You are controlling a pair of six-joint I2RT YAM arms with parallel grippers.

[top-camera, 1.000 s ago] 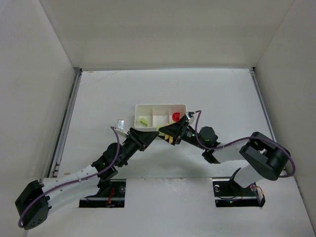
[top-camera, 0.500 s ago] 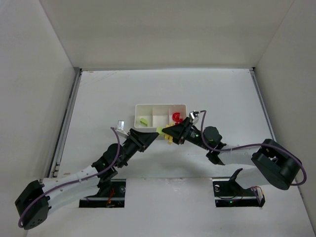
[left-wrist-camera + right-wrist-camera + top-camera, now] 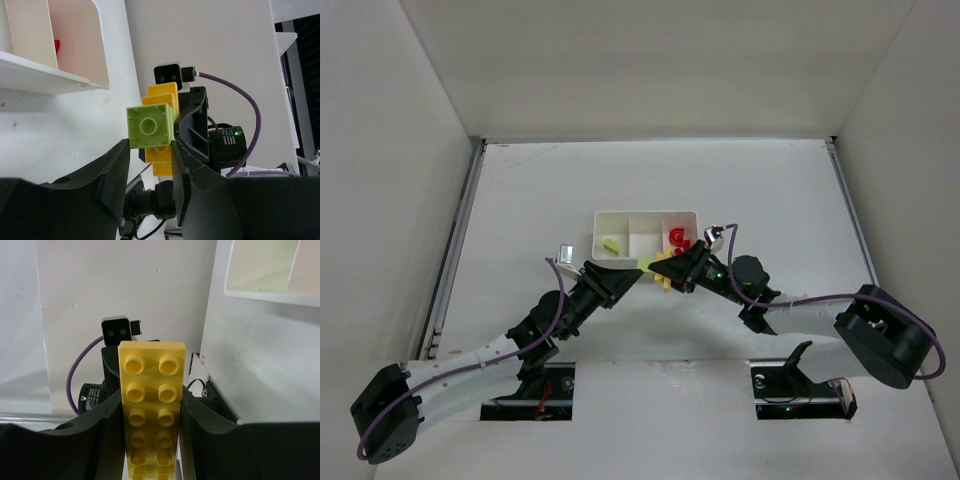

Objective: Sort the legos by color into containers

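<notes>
Left jaws pinch a green brick [image 3: 150, 127] at their tips. Against its far face sits a yellow plate [image 3: 152, 370], clamped between the right jaws. The right arm has swung outward, probably prying them apart. The tray [image 3: 630, 212] waits just beyond.

The left arm [image 3: 470, 360] and right arm [image 3: 800, 312] are built of white links and black joints. A purple cable [image 3: 258, 107] is looped along each. The fingers [image 3: 110, 180] are moulded in matte black, and a green light [image 3: 231, 133] is lit on the right wrist.
</notes>
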